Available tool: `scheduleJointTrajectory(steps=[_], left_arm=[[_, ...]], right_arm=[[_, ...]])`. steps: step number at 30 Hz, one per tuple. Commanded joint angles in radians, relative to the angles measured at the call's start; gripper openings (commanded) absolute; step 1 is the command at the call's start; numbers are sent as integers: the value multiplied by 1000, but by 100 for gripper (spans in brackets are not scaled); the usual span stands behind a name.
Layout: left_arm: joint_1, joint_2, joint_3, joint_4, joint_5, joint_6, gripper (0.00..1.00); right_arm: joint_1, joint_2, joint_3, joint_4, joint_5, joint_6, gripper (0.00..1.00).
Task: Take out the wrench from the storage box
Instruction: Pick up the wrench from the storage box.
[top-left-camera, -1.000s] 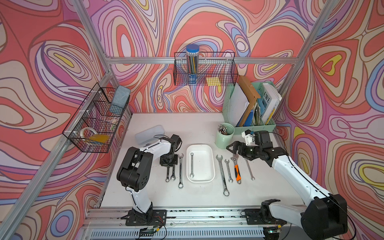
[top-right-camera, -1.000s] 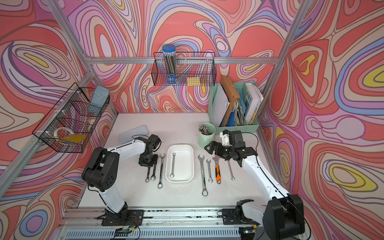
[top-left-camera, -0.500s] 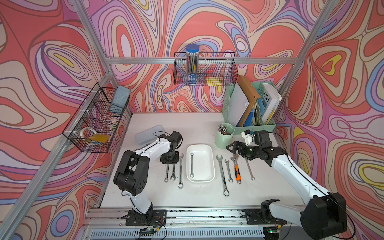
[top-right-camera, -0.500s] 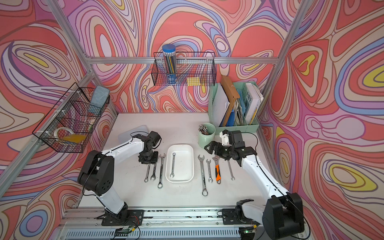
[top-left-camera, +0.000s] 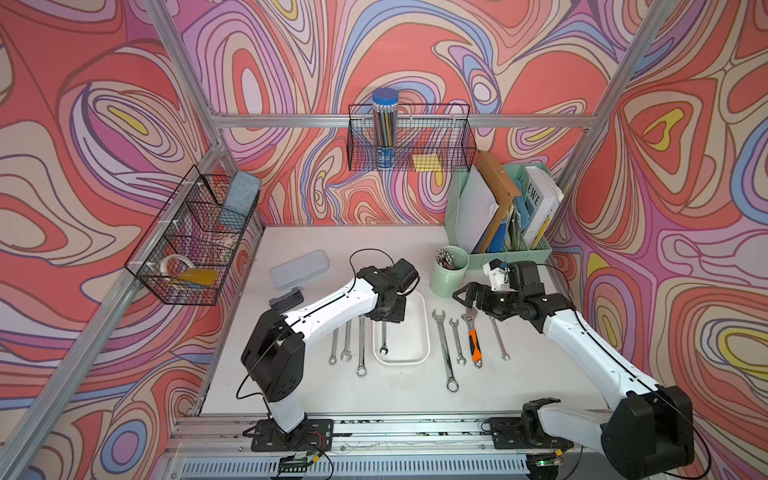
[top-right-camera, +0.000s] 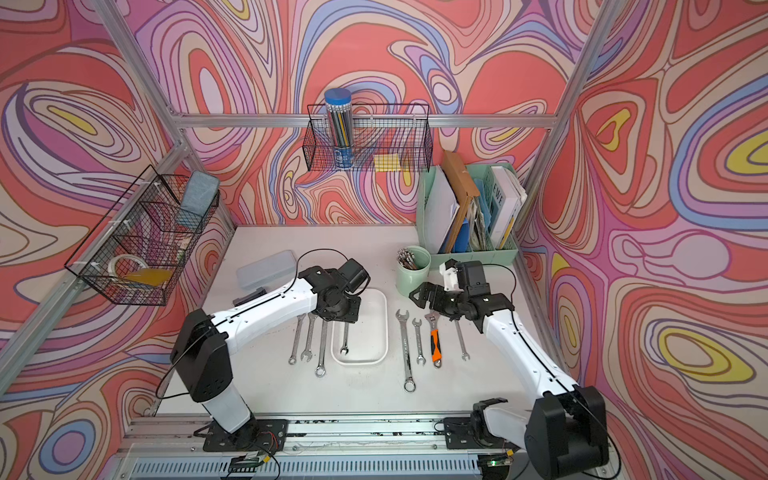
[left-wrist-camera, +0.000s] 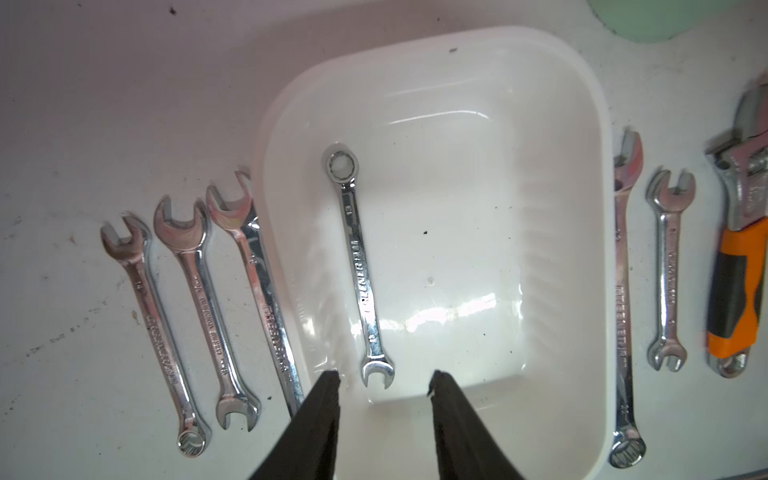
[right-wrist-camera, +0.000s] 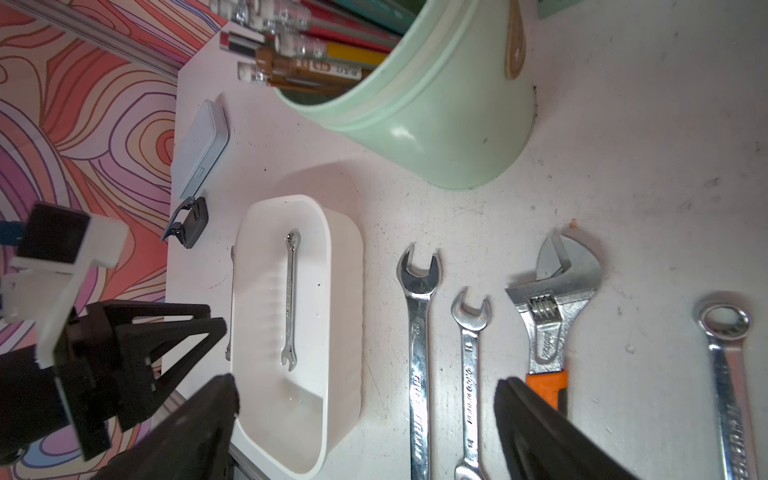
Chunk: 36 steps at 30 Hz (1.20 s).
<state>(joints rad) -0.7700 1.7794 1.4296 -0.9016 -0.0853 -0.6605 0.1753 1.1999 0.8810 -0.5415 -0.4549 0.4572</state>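
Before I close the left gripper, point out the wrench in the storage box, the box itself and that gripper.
wrench (left-wrist-camera: 359, 266), left wrist view, mid-shaft.
storage box (left-wrist-camera: 478, 208), left wrist view, bare floor.
left gripper (left-wrist-camera: 386, 376), left wrist view, midway between fingertips.

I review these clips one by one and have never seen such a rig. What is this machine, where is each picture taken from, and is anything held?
Two white robot arms stand at the near edge of the table, each ending in a two-finger gripper. Two pictures come from one overhead stereo camera; the other two from cameras on the wrists. The left gripper is open over the storage box, a shallow white tray with one wrench lying inside. The right gripper is open by other wrenches and an orange-handled adjustable wrench beside the tray. A green pencil cup, file organizer and translucent case sit further back. Nothing is held.
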Motion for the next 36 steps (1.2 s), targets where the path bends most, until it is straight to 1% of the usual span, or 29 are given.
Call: scheduleJointTrajectory(steps=[1, 11, 16, 23, 25, 28, 32, 36], left_arm=[[0, 60, -12, 38, 8, -29, 41], [34, 161, -56, 100, 44, -65, 42], [63, 184, -80, 132, 93, -68, 42], [66, 213, -92, 151, 128, -65, 42], [64, 219, -99, 167, 165, -70, 40], [60, 213, -101, 173, 188, -74, 36], [49, 208, -77, 160, 199, -62, 33], [46, 232, -64, 136, 174, -51, 34]], right_arm=[[-7, -26, -7, -14, 19, -19, 98], [-7, -32, -15, -17, 25, -29, 98], [-10, -32, -14, -21, 31, -35, 98], [-13, -28, -11, -25, 32, -38, 98], [-13, -30, -9, -30, 33, -41, 98], [-13, -30, -9, -31, 35, -41, 98], [-14, -24, -9, -28, 29, -37, 98], [-13, -23, -11, -24, 29, -36, 98]])
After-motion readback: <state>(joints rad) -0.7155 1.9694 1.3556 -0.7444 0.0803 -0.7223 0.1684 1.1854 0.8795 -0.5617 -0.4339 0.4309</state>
